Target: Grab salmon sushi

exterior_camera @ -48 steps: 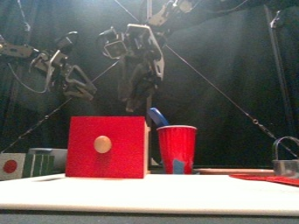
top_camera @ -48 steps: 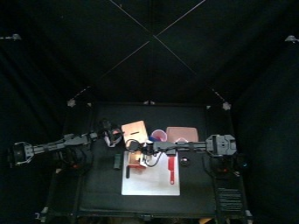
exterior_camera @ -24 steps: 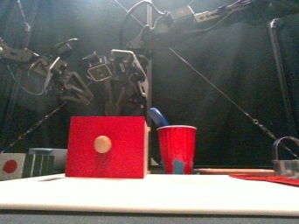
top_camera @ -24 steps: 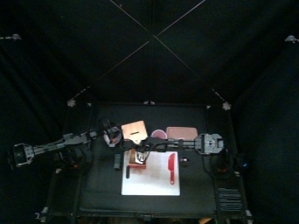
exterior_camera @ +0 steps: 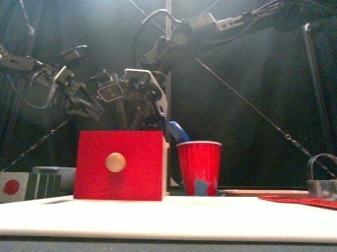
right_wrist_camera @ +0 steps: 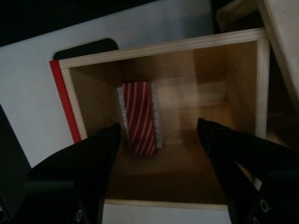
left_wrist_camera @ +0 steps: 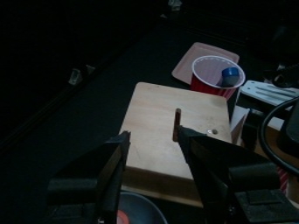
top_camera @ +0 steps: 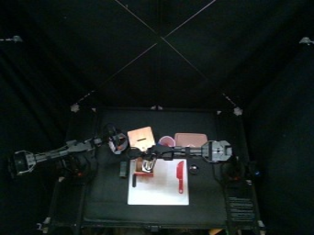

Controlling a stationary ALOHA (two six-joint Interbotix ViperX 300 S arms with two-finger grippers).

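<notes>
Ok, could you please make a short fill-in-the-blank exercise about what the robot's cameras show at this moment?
1. The salmon sushi lies ____ the wooden box.
2. The jaws of the right gripper stand ____, one on each side of the sushi, not touching it.
3. The red cup holds a ____ object.
4. The red knife lies on the ____ board.

Missing words: inside; open; blue; white

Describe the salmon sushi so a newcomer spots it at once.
On the white board stands an open wooden box with one red edge. The salmon sushi lies inside it: a small reddish piece with pale stripes, the only thing in the box.
</notes>
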